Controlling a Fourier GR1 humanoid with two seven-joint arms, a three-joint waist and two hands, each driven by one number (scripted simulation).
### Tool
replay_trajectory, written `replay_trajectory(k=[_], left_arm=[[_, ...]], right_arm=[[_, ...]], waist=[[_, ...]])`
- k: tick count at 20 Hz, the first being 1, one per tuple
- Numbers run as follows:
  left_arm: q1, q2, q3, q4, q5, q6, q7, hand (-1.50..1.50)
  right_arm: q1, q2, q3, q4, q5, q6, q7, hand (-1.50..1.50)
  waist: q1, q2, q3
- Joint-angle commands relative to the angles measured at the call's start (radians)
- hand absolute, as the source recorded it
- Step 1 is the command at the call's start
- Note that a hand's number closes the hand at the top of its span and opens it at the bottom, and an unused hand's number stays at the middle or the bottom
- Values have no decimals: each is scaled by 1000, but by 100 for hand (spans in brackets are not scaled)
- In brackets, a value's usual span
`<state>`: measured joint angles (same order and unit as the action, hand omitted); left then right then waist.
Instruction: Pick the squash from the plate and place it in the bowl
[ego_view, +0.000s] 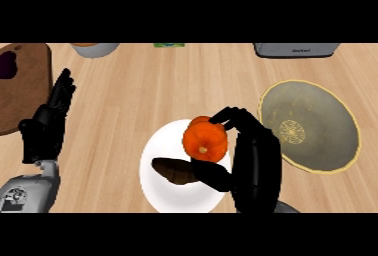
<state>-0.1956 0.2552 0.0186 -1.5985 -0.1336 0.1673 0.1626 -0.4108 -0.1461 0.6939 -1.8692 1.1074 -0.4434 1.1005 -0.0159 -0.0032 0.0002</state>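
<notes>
An orange squash (204, 142) is held over the white plate (166, 196) at the lower middle of the counter. My right hand (255, 159) is shut on it, fingers curled over its top and right side, thumb below it. A dark brown patch (176, 170) lies on the plate just under the squash; whether the squash touches the plate I cannot tell. The olive bowl with a gold rim (310, 125) lies to the right with nothing on it. My left hand (44, 125) rests open at the left edge, fingers up.
A brown cutting board (26, 85) with a dark purple thing on it sits at the far left. At the back stand a grey pot (94, 49), a small green item (169, 45) and a grey appliance (295, 49).
</notes>
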Motion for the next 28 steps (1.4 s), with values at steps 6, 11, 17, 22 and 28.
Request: replay_trajectory(k=[6, 11, 17, 22, 28], left_arm=[[-18, -21, -13, -25, -22, 1, 40, 0], [21, -17, -17, -40, -27, -14, -5, 0], [-46, -52, -30, 14, -56, 9, 18, 0], [-28, -32, -4, 12, -28, -29, 10, 0], [-40, -14, 20, -10, -5, -56, 17, 0]], right_arm=[[139, -237, -302, 26, -188, -90, -229, 150], [117, -290, -377, 237, -158, -91, -301, 150], [21, -323, -507, 553, -257, -171, -515, 150], [-31, -298, -630, 760, -485, -200, -709, 150], [-91, -221, -721, 970, -706, -139, -1015, -150]], waist=[[14, 4, 1], [26, 7, 0], [27, 9, 1], [33, 10, 1], [40, 11, 2]])
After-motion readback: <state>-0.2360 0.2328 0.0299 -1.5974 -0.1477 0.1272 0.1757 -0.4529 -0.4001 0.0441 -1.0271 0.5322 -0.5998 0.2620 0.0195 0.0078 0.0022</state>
